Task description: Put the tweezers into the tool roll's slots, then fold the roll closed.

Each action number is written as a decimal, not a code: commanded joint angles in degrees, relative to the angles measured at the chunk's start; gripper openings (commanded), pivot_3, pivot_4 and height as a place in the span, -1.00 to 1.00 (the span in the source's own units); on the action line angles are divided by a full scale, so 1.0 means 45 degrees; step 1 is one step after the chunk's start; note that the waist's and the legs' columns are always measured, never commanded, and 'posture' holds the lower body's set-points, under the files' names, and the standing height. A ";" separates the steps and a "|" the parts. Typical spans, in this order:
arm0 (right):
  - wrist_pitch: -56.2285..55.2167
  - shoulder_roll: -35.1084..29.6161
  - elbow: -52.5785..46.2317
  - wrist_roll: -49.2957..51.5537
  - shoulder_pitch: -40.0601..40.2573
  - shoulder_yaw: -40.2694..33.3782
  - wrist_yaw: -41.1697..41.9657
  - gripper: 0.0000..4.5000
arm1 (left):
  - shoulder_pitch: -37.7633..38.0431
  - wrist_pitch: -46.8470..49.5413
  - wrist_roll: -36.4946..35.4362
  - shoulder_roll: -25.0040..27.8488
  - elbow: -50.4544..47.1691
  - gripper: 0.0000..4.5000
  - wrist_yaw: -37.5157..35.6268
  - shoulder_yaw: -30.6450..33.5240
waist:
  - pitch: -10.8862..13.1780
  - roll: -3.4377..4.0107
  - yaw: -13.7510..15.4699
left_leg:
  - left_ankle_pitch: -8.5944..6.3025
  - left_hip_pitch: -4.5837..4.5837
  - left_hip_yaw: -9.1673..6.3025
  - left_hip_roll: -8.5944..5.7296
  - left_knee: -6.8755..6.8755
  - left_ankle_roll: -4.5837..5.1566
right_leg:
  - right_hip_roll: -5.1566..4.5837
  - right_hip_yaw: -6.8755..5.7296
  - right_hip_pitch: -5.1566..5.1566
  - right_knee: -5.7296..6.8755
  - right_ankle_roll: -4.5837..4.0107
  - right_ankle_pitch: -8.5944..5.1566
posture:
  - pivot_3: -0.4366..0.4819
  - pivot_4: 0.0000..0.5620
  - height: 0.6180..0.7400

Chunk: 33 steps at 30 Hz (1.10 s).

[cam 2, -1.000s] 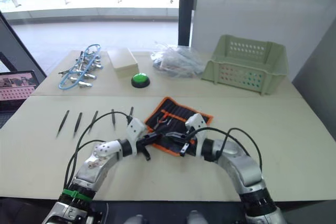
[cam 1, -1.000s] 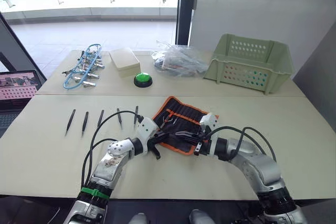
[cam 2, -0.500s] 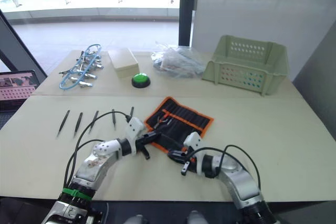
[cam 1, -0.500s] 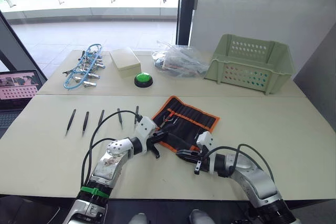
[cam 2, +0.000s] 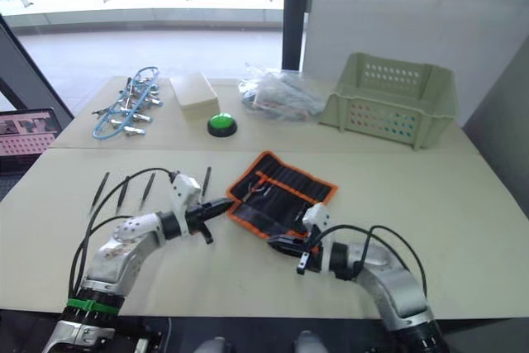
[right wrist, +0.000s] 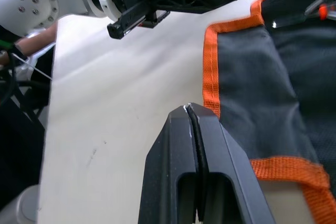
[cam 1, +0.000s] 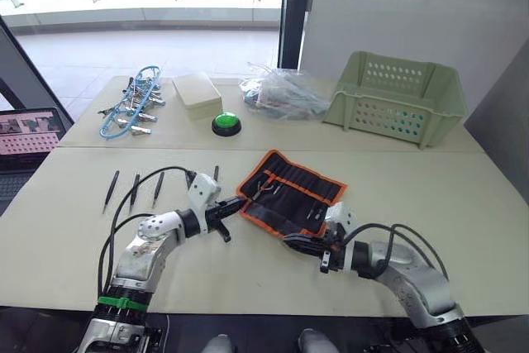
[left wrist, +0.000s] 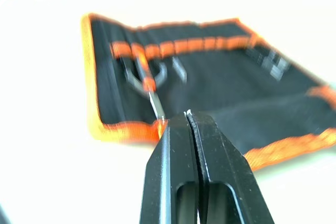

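Lying unpicked on worktop [cam 1: 74, 237], tweezers [cam 1: 134, 192] sit just outboard of left claw [cam 1: 237, 204], long axes pointing away; left arm nearer. Tool roll [cam 1: 289, 192] open between claws. Both left and right claw [cam 1: 291, 240] pinched closed, empty.

Bright daylight pours through the windows along the top of the head views and washes out the floor beyond. The left wrist view is soft and overexposed, the table [left wrist: 47, 177] nearly white.
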 commanded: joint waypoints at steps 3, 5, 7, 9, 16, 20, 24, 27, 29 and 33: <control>0.0558 -0.1045 0.0104 0.1032 -0.0934 -0.1978 0.0042 -1.00 | 0.1538 0.0943 -0.1367 0.1290 -0.2834 -0.98 -0.0108 0.1698 | 0.0008 0.0007 -0.0046 | -0.0001 0.0008 0.0002 0.0004 -0.0017 0.0001 | 0.0002 0.0000 0.0000 -0.0002 0.0000 -0.0001 | -0.05 -0.47 1.00; 0.0507 -0.1471 0.0904 0.0816 -0.1393 -0.2343 0.0113 -1.00 | 0.2268 0.1202 -0.1733 0.1632 -0.3478 -0.98 0.0076 0.2436 | 0.0014 0.0007 -0.0070 | -0.0001 0.0009 0.0004 0.0011 -0.0018 0.0001 | 0.0008 0.0001 -0.0002 -0.0006 0.0000 -0.0001 | -0.05 -0.47 1.00; 0.0221 -0.1793 0.1650 0.0595 -0.1717 -0.2495 0.0327 -1.00 | 0.2873 0.1473 -0.2137 0.1815 -0.3937 -0.98 0.0281 0.3065 | 0.0020 0.0004 -0.0042 | -0.0001 0.0009 0.0008 0.0011 -0.0018 0.0001 | 0.0006 0.0000 -0.0001 -0.0010 0.0000 -0.0001 | -0.05 -0.47 1.00; -0.0569 -0.2222 0.2661 0.0058 -0.2043 -0.2437 0.0868 -1.00 | 0.4355 0.1493 -0.2394 0.2003 -0.4513 -0.74 0.0433 0.4325 | 0.0025 0.0004 -0.0024 | -0.0001 0.0007 0.0008 0.0010 -0.0018 0.0001 | 0.0005 -0.0001 0.0000 -0.0011 0.0000 -0.0001 | -0.05 -0.47 1.00; -0.1883 -0.2662 0.5015 -0.0457 -0.3340 -0.2200 0.2728 -0.46 | 0.8394 -0.0619 -0.2323 0.0814 -0.5182 0.24 0.1120 0.8064 | 0.0046 0.0017 -0.0154 | -0.0008 0.0004 0.0041 0.0027 -0.0027 0.0009 | 0.0003 0.0016 0.0001 -0.0063 -0.0004 0.0002 | -0.05 -0.47 1.00; -0.2295 -0.2839 0.6148 -0.0663 -0.4137 -0.2039 0.3751 0.12 | 1.0213 -0.1616 -0.2423 -0.0335 -0.5164 0.81 0.1466 0.9211 | 0.0050 0.0014 -0.0018 | -0.0010 0.0006 0.0059 0.0047 -0.0032 0.0010 | 0.0010 0.0013 0.0002 -0.0083 -0.0014 0.0008 | -0.05 -0.47 1.00; -0.1677 -0.3173 0.6829 -0.0649 -0.4801 -0.1758 0.4948 0.74 | 1.1302 -0.2237 -0.2700 -0.1415 -0.4720 1.00 0.1954 0.9961 | 0.0060 0.0015 0.0131 | -0.0010 0.0006 0.0049 0.0040 -0.0021 0.0008 | 0.0006 0.0001 0.0036 -0.0119 -0.0007 0.0009 | -0.05 -0.47 1.00; -0.1612 -0.3253 0.7080 -0.0668 -0.5080 -0.1687 0.5466 0.98 | 1.1688 -0.2552 -0.2758 -0.2025 -0.4657 1.00 0.2264 1.0104 | 0.0061 0.0010 0.0122 | -0.0010 0.0001 0.0052 0.0045 -0.0025 0.0009 | 0.0008 -0.0001 0.0049 -0.0180 0.0000 0.0014 | -0.05 -0.47 1.00; -0.1783 -0.3258 0.7126 -0.0717 -0.5155 -0.1697 0.5705 0.98 | 1.1937 -0.2811 -0.2870 -0.2594 -0.4717 1.00 0.2584 1.0193 | 0.0061 0.0010 0.0118 | -0.0011 -0.0004 0.0053 0.0044 -0.0025 0.0009 | 0.0008 -0.0001 0.0049 -0.0185 0.0004 0.0016 | -0.05 -0.47 1.00; -0.1991 -0.3269 0.7019 -0.0717 -0.5065 -0.1814 0.5954 0.98 | 1.1936 -0.3167 -0.2875 -0.2982 -0.4472 1.00 0.3015 1.0161 | 0.0064 0.0005 0.0089 | -0.0011 -0.0006 0.0055 0.0047 -0.0025 0.0008 | 0.0010 -0.0001 0.0048 -0.0188 0.0008 0.0018 | -0.05 -0.47 1.00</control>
